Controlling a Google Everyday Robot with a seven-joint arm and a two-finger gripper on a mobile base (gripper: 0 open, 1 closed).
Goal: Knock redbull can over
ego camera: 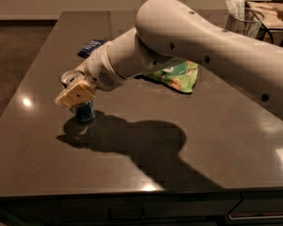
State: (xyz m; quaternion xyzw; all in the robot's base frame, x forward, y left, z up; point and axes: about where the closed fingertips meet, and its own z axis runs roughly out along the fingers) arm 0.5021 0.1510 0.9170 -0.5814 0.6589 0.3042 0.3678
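The redbull can stands upright on the dark table at the left, blue and silver, with its silver top partly showing behind the gripper. My gripper sits right in front of the can's upper half and touches or overlaps it. One tan pad faces the camera. The big white arm reaches in from the upper right and casts a shadow on the table.
A green chip bag lies behind the arm near the table's middle. A flat dark blue wrapper lies at the back left. A glass container stands on the table at the far right.
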